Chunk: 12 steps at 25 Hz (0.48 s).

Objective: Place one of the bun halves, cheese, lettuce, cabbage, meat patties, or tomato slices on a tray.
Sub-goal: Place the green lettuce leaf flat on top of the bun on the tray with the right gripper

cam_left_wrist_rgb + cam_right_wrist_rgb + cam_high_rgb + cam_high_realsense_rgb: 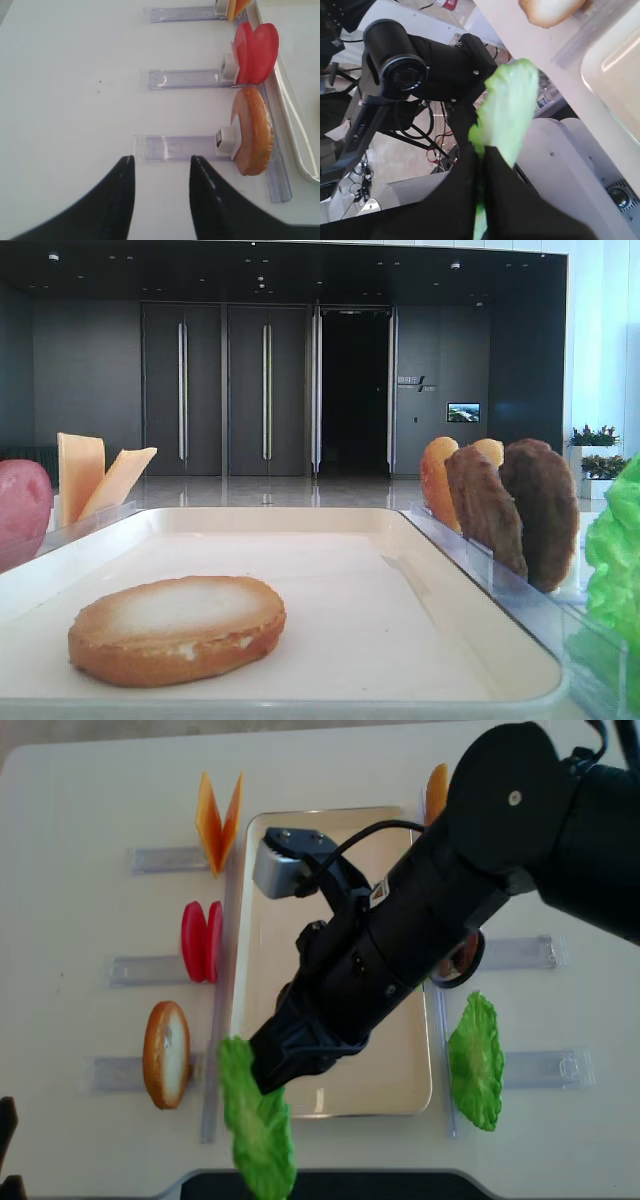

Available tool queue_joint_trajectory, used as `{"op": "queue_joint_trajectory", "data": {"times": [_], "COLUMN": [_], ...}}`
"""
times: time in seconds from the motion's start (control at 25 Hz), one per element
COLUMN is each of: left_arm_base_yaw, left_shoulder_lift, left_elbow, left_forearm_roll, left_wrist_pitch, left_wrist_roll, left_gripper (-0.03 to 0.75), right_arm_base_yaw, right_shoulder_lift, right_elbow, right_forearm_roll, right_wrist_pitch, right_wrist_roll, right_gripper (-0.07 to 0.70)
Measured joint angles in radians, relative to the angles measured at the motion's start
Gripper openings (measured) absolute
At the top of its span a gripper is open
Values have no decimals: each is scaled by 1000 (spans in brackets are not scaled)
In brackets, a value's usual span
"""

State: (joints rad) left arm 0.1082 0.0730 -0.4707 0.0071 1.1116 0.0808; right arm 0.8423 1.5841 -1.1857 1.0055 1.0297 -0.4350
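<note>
The right gripper point(262, 1072) is squeezed shut on a green lettuce leaf point(256, 1122). It reaches across the tray point(255, 945) and holds the leaf over the tabletop, near the tray's front left corner and close to the front edge of the tabletop. The leaf hangs loose from the black fingers point(465, 195).

A bun half point(178, 628) lies flat in the tray. Another bun half point(166, 1053) stands on its edge in a clear holder point(177, 148) on the left side of the tabletop. Two tomato slices point(202, 941) stand next in the row, and two cheese slices point(219, 820) stand further back.

A second lettuce leaf point(475, 1062) stands just beside the right edge of the tray. Brown meat patties point(520, 505) stand in a holder on that side too.

The left gripper point(160, 192) hangs over the bare tabletop and holds nothing. A gap shows between its fingers.
</note>
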Motion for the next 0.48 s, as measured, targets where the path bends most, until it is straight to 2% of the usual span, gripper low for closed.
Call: {"op": "queue_joint_trajectory", "data": {"times": [0.04,0.32,0.48], "left_arm_base_yaw": [0,0,0], "left_shoulder_lift": [0,0,0], "left_elbow": [0,0,0], "left_forearm_roll": [0,1,1], "left_wrist_pitch": [0,0,0], "left_wrist_roll": [0,0,0], "left_gripper": [282,282,282], "right_arm_base_yaw": [-8,-102,-139], "right_shoulder_lift": [17,129,172], "right_elbow": [0,0,0], "right_forearm_roll": [31,161,207], "right_wrist_pitch": [-11,6,11], "right_wrist_roll": [-38,-239,-292], "right_gripper": [30,30,30]}}
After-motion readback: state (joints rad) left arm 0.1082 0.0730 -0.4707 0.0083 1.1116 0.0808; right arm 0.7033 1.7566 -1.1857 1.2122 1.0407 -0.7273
